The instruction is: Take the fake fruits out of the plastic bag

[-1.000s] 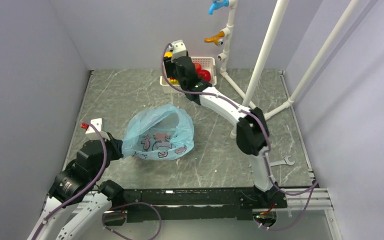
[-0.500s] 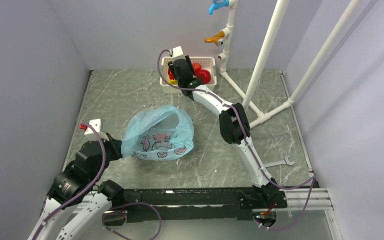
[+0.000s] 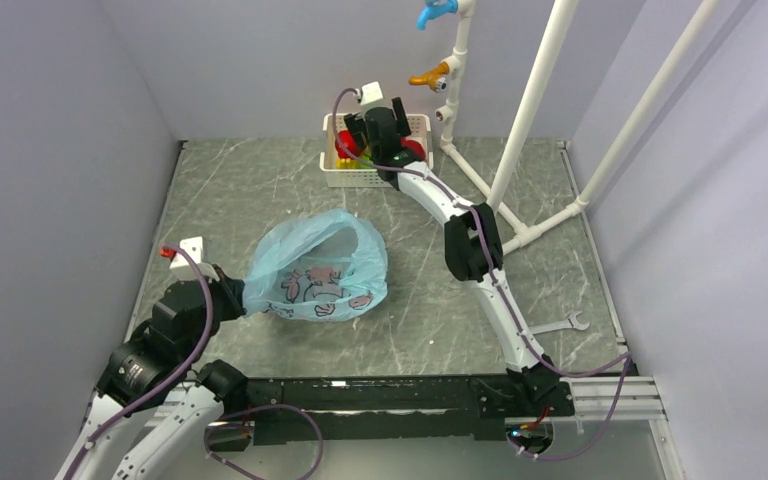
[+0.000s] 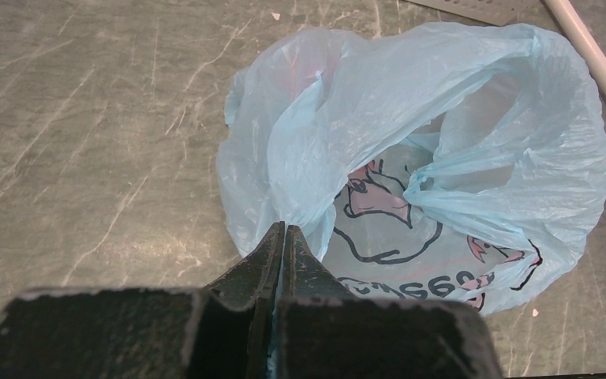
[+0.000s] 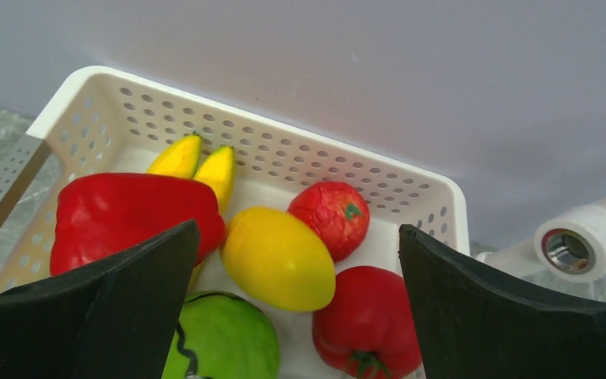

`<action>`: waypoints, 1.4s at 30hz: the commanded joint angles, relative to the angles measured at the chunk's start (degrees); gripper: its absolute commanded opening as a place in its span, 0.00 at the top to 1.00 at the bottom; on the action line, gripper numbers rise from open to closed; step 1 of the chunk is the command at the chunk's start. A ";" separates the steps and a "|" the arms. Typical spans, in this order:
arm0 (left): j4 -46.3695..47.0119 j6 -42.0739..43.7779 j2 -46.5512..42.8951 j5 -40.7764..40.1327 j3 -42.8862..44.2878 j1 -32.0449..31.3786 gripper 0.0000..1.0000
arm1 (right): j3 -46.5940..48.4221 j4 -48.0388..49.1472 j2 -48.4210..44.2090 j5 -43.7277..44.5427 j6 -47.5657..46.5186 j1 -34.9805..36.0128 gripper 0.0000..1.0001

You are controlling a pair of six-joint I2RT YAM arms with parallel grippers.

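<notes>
The light-blue plastic bag (image 3: 318,265) lies on the table, mouth open toward the back; it also shows in the left wrist view (image 4: 442,158). My left gripper (image 4: 284,229) is shut on the bag's near-left edge (image 3: 245,298). My right gripper (image 5: 296,260) is open and empty above the white basket (image 5: 102,87) at the back wall (image 3: 360,178). In the basket lie a red pepper (image 5: 126,213), a yellow oval fruit (image 5: 278,257), a red round textured fruit (image 5: 330,217) and a red tomato-like fruit (image 5: 367,320). I see no fruit inside the bag.
The basket also holds two yellow bananas (image 5: 197,162) and a green round fruit (image 5: 225,339). White pipes (image 3: 530,110) stand at the back right with blue and orange taps. A wrench (image 3: 560,323) lies near the right edge.
My right arm has stretched further back and right over the basket. The left gripper and the bag have not moved.
</notes>
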 commanded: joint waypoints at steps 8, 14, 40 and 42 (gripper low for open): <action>2.83 1.57 2.94 2.17 -0.21 -0.11 1.00 | -9.60 -2.53 -12.89 -2.83 3.90 1.55 0.01; 4.66 3.36 5.05 5.87 -0.63 -0.16 1.00 | -21.05 -2.53 -24.11 -6.18 9.17 3.00 0.01; 4.62 3.45 4.37 5.92 -0.57 -0.16 1.00 | -70.45 14.11 -63.44 -40.86 14.43 26.09 0.31; 4.79 3.45 3.73 5.86 -0.71 -0.16 1.00 | -70.71 12.54 -62.77 -37.91 14.81 27.34 0.31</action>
